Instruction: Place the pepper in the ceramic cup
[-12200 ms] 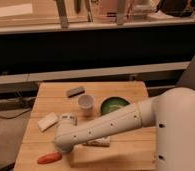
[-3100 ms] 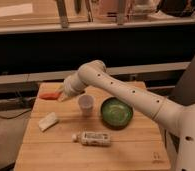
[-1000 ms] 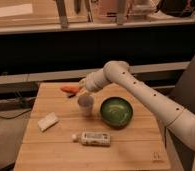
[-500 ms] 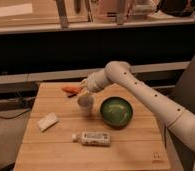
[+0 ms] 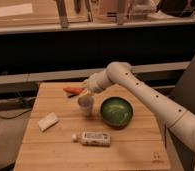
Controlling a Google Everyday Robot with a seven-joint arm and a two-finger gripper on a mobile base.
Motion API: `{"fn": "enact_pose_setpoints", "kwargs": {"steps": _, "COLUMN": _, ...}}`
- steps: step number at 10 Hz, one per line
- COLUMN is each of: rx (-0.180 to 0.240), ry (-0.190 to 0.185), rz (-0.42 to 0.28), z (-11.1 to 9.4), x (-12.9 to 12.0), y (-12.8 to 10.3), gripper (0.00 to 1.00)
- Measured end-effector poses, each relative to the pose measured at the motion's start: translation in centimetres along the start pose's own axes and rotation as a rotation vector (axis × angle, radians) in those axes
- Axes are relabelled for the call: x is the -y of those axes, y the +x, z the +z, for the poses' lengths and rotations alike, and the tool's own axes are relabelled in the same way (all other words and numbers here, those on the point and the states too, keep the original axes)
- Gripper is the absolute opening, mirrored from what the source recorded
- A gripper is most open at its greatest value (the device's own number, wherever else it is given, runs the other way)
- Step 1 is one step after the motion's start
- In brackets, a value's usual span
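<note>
pincer [image 5: 86, 89], grasping the pepper [image 5: 72, 91], has edged right toward the ceramic cup [image 5: 85, 105]; release inside still pending.

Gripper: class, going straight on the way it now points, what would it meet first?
The gripper, just above the ceramic cup, points left, jaws shut on the pepper. Past the pepper the way looks free over the far left of the table, though depth is unclear.
</note>
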Motion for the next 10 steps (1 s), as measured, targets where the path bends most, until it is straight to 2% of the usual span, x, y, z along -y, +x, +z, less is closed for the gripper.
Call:
{"fn": "enact_pose_setpoints", "kwargs": {"steps": 5, "rx": -0.006, "ry": 0.016, "rz": 0.025, "z": -0.1, "x": 0.2, "y": 0.5, "gripper": 0.0}}
{"fn": "enact_pose_setpoints", "kwargs": {"steps": 10, "rx": 0.053, "ry": 0.034, "rz": 0.091, "z": -0.2, "x": 0.3, "y": 1.7, "gripper": 0.0}}
